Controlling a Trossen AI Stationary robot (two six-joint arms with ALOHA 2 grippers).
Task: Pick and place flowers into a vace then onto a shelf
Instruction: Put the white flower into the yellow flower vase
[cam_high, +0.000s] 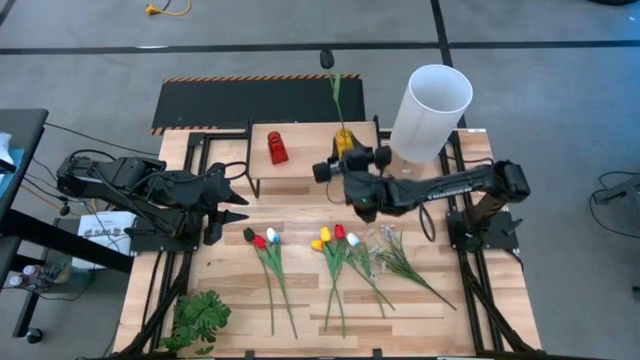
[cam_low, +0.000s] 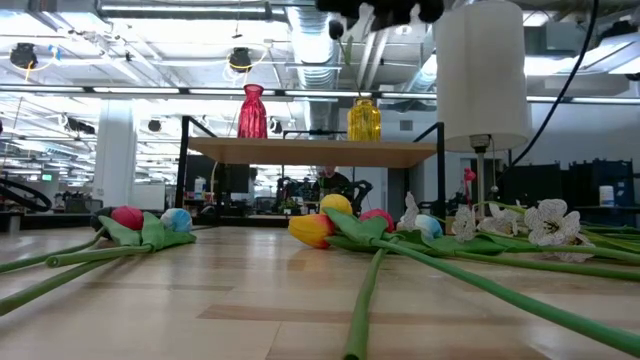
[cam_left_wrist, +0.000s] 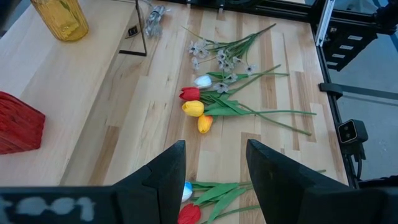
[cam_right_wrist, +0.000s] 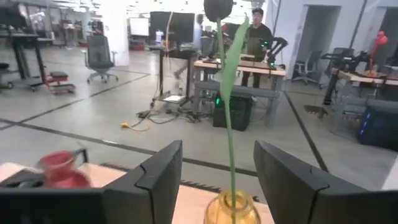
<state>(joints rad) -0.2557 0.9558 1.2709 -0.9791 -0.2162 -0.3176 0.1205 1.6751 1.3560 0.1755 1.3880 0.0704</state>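
- Standing in the yellow vase (cam_high: 344, 139) on the shelf (cam_high: 305, 150) is one dark-headed tulip (cam_right_wrist: 218, 9), its thin green stem rising straight from the neck.
- Lying flat on the table (cam_high: 300, 300) in front of the shelf are the rest of the flowers: a trio with black, red and white heads (cam_high: 265, 239), a bunch with yellow, red and white heads (cam_high: 335, 238), and a spray of small white blossoms (cam_high: 392, 243) just beside that bunch.
- From the look of them, these stems are light and springy, and the heads soft enough to crush; I'd pinch a stem somewhere along its middle, clear of the leaves, and expect it to droop or swing when lifted.
- Over the shelf, the right gripper (cam_high: 350, 160) hovers close to the yellow vase, its fingers (cam_right_wrist: 158, 174) spread to either side of the tulip's stem and touching nothing.
- Off to the table's left edge waits the left gripper (cam_high: 240, 205), its fingers (cam_left_wrist: 168, 171) apart and empty.
- A red vase (cam_high: 277, 147) sits further along the shelf, and a tall white cylinder (cam_high: 430, 110) stands at its right end.
- A leafy green sprig (cam_high: 203, 315) lies at the table's near left corner.
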